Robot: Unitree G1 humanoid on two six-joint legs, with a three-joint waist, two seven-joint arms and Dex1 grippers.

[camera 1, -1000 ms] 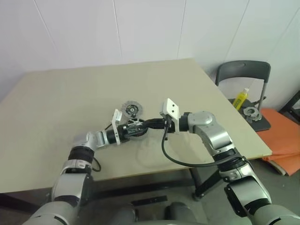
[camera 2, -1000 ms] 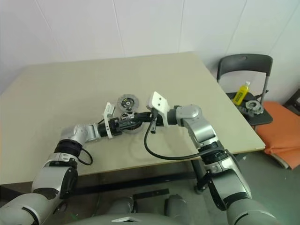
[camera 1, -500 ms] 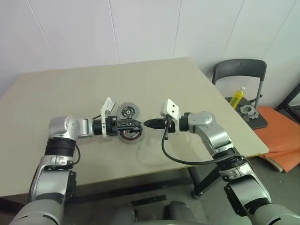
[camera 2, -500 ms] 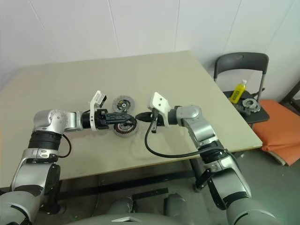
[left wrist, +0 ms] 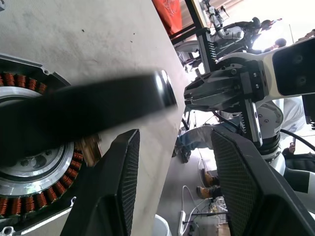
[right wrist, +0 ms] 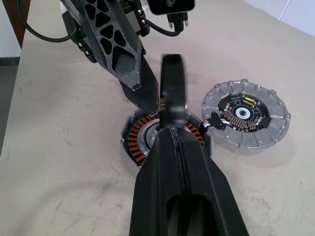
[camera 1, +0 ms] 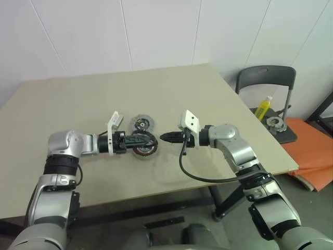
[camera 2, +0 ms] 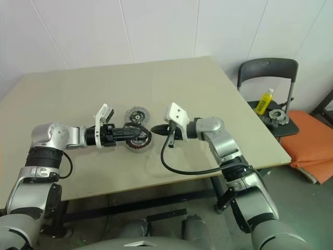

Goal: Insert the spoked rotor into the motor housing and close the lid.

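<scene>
From my station the job looks less than half done. The motor housing (right wrist: 138,143) sits on the surface (camera 1: 78,99) with its copper windings exposed and nothing seated in it yet. The lid (right wrist: 246,114) lies flat just beside it, dark face up and untouched. My right pincer (camera 1: 165,137) is closed tight. Through its wrist camera I see a thin dark disc, edge-on, pinched at its tip, which I take to be the spoked rotor (right wrist: 172,88). It hangs over the housing rather than in it, standing on edge. My left pincer (left wrist: 174,137) points in from the other side, roughly half open. Nothing sits between its fingers, though one fingertip (right wrist: 141,96) is right beside the rotor, and I cannot tell whether they touch. What I judge is left is to tip the rotor flat and line its hub up with the centre of the housing. Then I lower it in and let go, and after that fetch the lid and press it on top.
</scene>
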